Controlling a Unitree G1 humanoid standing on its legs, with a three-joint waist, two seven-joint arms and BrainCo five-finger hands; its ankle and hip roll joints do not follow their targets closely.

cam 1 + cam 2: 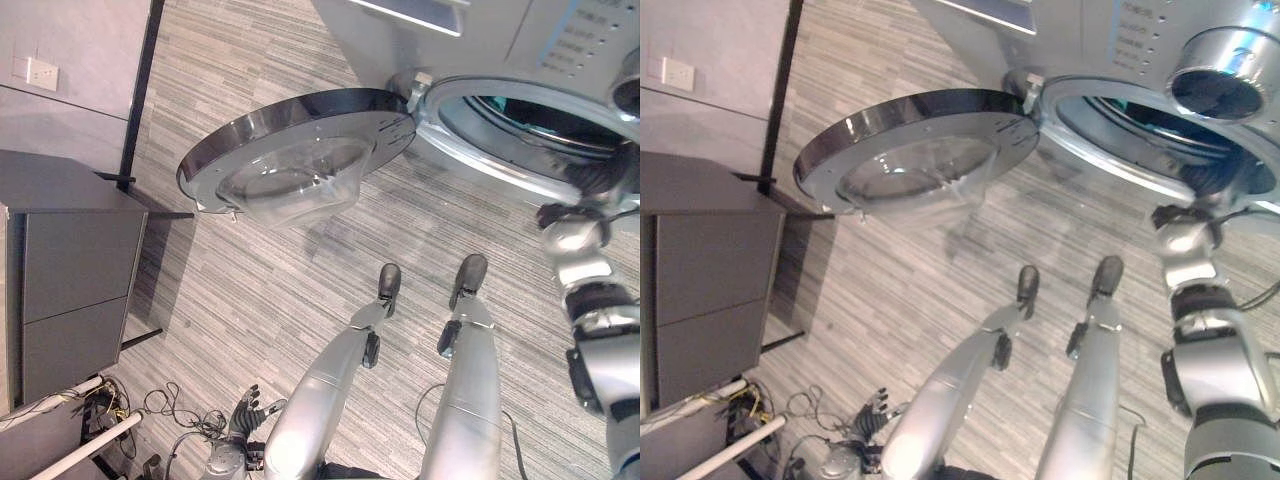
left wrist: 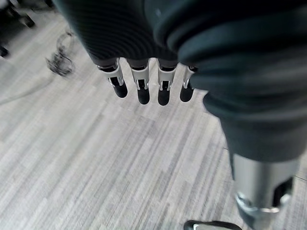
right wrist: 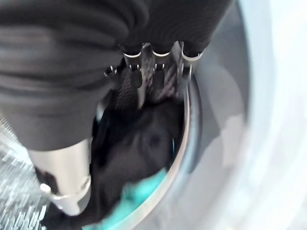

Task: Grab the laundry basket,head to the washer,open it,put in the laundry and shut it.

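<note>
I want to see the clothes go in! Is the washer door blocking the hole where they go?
No. The door is swung wide open to the robot's left, and the washer opening is clear. The right hand reaches to the rim, with dark and teal laundry already inside the drum.

Left hand (image 2: 144, 86) hanging low at the side, fingers relaxed and straight, right hand (image 3: 148, 72) stretched forward, fingers open

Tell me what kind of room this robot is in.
Probably a laundry corner indoors: a front-loading washer with its round door swung open, dark and teal laundry in the drum, grey striped floor.
</note>
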